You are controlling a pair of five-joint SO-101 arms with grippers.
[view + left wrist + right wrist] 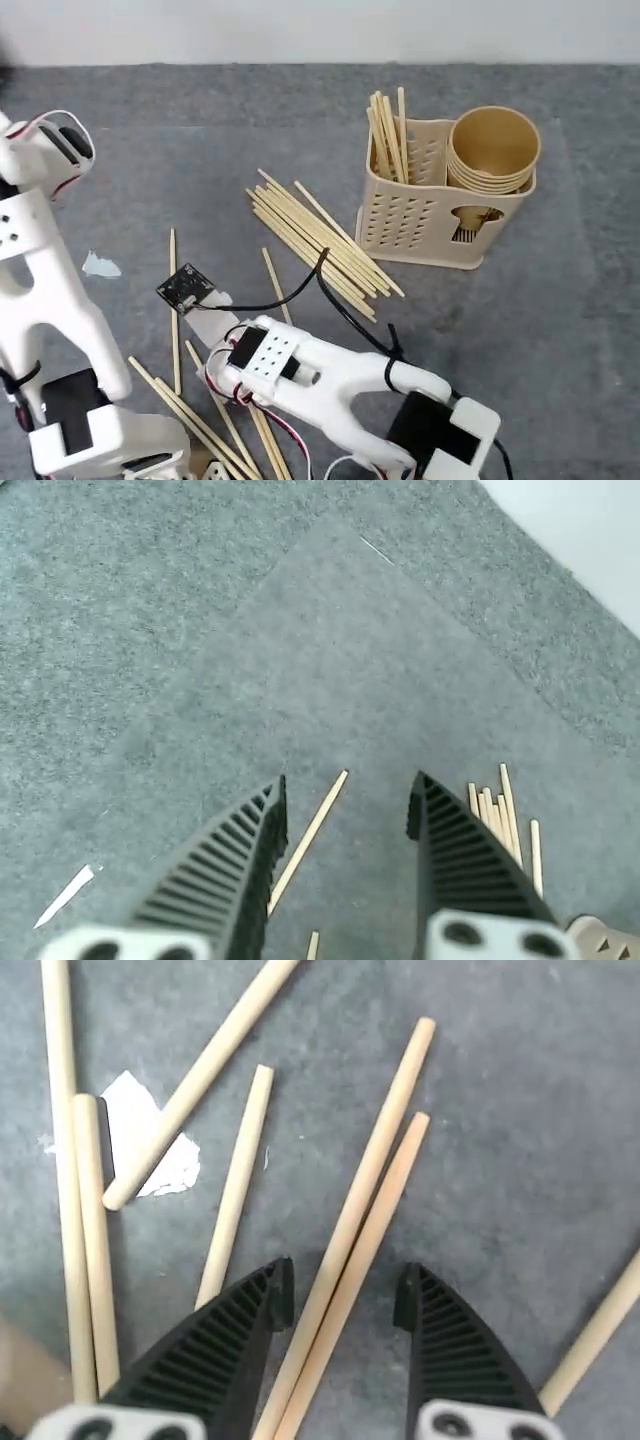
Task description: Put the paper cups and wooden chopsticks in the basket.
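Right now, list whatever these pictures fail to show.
High view: the basket wall hides how many cups are stacked.
High view: the right arm covers part of the loose chopsticks near the bottom edge.
Right wrist view: two chopsticks between the fingers of the right gripper run off the edge.

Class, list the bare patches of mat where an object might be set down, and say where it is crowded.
Bare: the far strip between the wall and the basket; the mat right of the basket. Crowded: the chopstick pile left of it, and loose chopsticks at the front left.
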